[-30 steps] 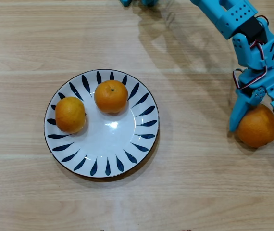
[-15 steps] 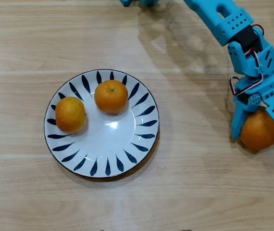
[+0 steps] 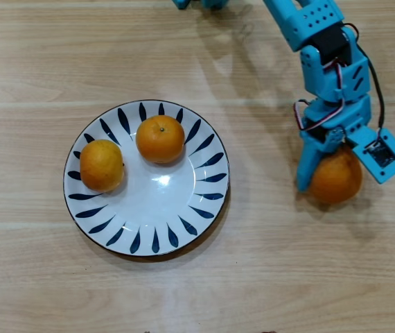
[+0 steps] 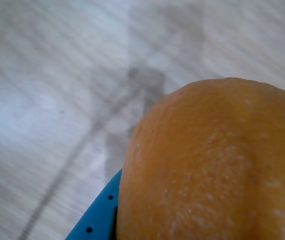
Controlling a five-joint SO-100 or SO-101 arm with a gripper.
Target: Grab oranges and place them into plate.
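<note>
In the overhead view, a strip of bare wooden table (image 3: 267,173) separates the plate (image 3: 208,208) from the gripper (image 3: 326,182), which is clamped on the large orange (image 3: 336,178); nothing stands in that gap. On the plate, two small oranges (image 3: 160,139) occupy the far and left parts, while its near and right portions lie open. The arm (image 3: 322,48) crosses the far right. In the wrist view, the large orange fills the lower right, blurred table beyond.
</note>
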